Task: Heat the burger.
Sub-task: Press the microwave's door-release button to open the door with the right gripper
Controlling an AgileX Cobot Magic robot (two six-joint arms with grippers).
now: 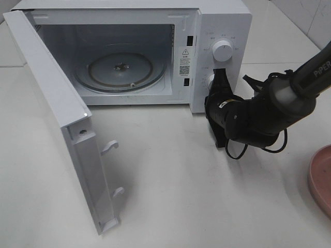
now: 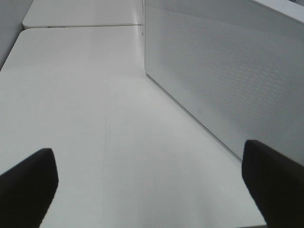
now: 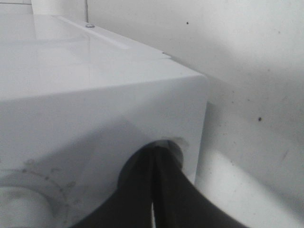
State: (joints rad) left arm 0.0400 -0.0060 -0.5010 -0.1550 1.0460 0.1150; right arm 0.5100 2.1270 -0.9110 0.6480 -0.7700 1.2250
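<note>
Glass turntable (image 1: pixel 120 70) inside open microwave (image 1: pixel 235 26)

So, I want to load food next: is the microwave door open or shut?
Open. The door swings wide to the left in the high view, showing the bare glass turntable inside the microwave.

From high above I look down on the microwave (image 1: pixel 222 20) and counter (image 1: pixel 181 181). The right wrist view sits close behind the right tool (image 3: pixel 156 161), hard against the microwave. The left wrist view looks past the left tool (image 2: pixel 152 190) along the counter.
</note>
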